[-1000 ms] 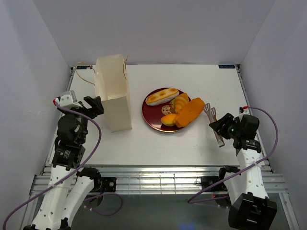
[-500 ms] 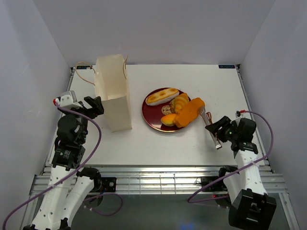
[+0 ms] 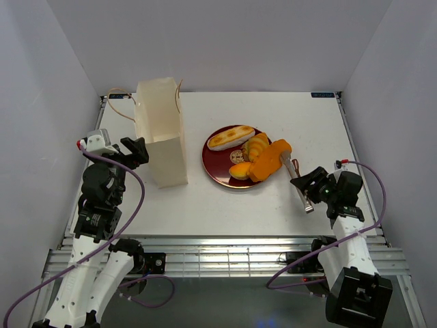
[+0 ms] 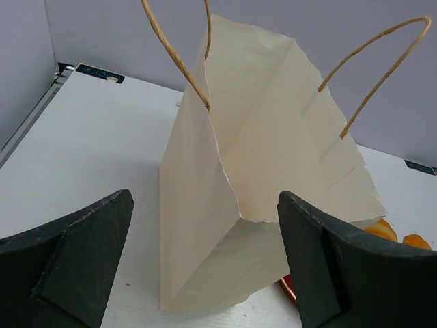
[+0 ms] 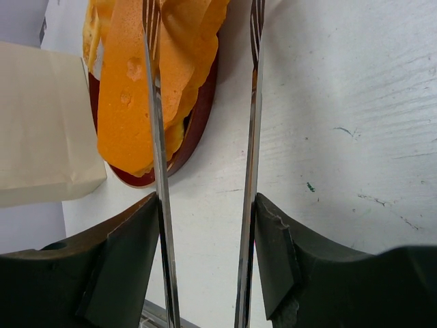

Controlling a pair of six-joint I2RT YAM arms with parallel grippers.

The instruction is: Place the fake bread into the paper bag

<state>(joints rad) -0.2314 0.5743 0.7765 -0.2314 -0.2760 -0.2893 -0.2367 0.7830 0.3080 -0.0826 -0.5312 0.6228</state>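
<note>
The right pincer [image 3: 315, 183] grasped the silver tongs [image 3: 298, 179], its two fingers pressed against the outsides of the tong arms, which stood apart. The tong tips reached the flat orange slab [image 3: 268, 160] of the fake bread, which leaned on the near right rim of the dark red plate [image 3: 215, 166]. In the right wrist view one tong arm crossed the slab's face while the other ran over bare worktop [image 3: 225, 205] beside the plate. The left pincer [image 3: 134, 152] was spread wide, holding nothing, just beside the upright paper bag [image 3: 160, 133].
</note>
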